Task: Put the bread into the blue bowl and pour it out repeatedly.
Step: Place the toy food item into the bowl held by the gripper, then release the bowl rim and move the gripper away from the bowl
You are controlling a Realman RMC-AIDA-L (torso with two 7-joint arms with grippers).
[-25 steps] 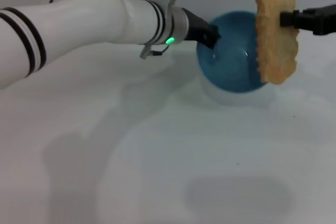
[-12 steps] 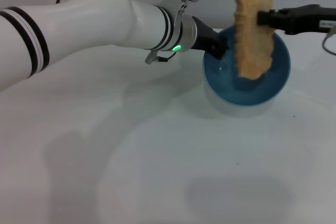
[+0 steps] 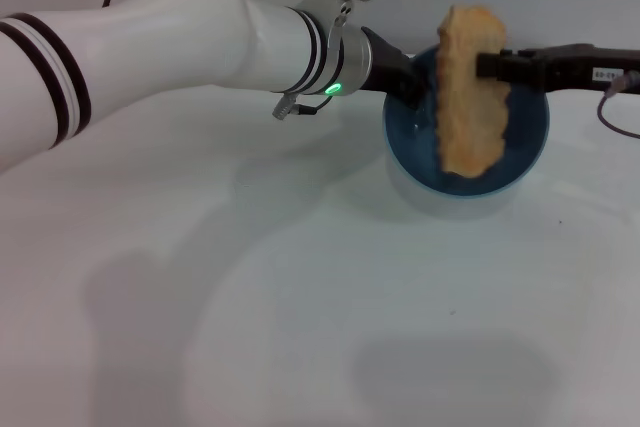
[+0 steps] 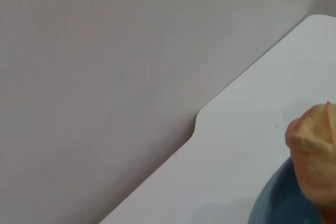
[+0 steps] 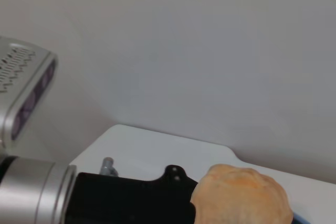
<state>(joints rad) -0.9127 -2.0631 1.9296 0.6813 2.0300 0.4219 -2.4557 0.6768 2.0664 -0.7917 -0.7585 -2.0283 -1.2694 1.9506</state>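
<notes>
Head view: no legible writing on bread [image 3: 470, 92], blue bowl [image 3: 532, 142].

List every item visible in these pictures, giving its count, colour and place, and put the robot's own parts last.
bread: one, golden-tan, held roughly level above the bowl's opening.
blue bowl: one, light blue, on the table at the back, right of centre.
table: one, white, under everything.
wall: one, pale grey, behind the table.
cable: one, grey, by the right arm at the picture's right edge.
left gripper: one, black on a white arm, fingers at the bowl's left rim.
right gripper: one, black, reaching in from the right, shut on the bread.
</notes>
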